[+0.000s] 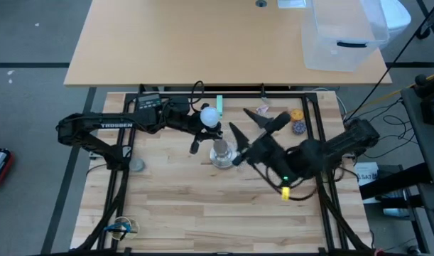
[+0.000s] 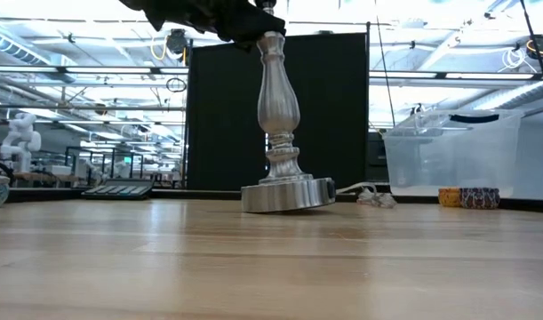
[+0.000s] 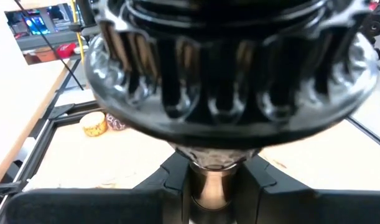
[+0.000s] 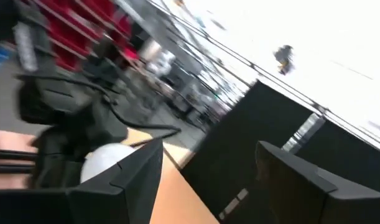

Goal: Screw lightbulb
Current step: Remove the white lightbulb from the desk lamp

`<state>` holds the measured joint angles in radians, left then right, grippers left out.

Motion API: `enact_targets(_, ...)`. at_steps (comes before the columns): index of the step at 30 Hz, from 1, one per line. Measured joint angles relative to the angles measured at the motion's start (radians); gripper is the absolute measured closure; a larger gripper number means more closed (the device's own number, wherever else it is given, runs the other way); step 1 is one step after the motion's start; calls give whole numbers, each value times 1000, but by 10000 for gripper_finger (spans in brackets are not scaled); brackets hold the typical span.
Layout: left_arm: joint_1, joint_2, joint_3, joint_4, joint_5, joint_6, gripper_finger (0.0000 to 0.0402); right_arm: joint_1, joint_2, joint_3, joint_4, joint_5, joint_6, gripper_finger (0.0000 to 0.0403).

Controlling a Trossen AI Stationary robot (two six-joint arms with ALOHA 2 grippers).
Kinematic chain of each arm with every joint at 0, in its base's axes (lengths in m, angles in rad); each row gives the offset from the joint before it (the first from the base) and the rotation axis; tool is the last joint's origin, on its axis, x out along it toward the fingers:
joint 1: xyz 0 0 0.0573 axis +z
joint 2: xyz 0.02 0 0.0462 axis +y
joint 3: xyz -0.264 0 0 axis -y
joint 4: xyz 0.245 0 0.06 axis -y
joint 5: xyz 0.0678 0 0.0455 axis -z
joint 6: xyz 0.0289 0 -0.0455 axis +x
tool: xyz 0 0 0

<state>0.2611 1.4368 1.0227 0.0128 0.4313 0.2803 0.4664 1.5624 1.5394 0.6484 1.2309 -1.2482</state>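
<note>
Gripping lamp stand, bulb in the socket

Standing mid-table was a silver lamp stand, base tilted slightly, one edge lifted off the wooden table. Left gripper was clamped narrow on the stand's neck; left wrist view showed its fingers pinching the stem under the black socket. Right gripper sat just beside the stand on the other side, jaws fairly wide, nothing visibly between them. Lightbulb was white, at the top of the stand above the left gripper's fingers, in the socket. Farther back: a small patterned cup and a clear plastic bin on the tan table.
</note>
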Motion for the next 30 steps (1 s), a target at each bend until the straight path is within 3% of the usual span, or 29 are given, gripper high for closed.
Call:
enact_targets(4, 0, 0, 0, 1, 1, -3, 328, 32, -132, 0, -370, -94, 242, 160)
enact_targets(9, -2, 0, 0, 1, 2, -7, 328, 20, -323, 0, -876, -412, 724, 160)
enact_targets(13, -15, 7, 0, 14, 26, -1, 328, -37, -429, 0, -1094, -593, 987, 160)
enact_targets(22, -28, 69, -1, 154, 48, -58, 328, -70, -458, 0, -1169, -608, 1022, 160)
enact_targets(27, -22, 130, -1, 253, 54, -99, 328, -124, -458, -1, -1292, -606, 1075, 156)
enact_targets(30, -20, 150, -1, 290, 57, -118, 328, -163, -458, -2, -1333, -655, 1098, 149)
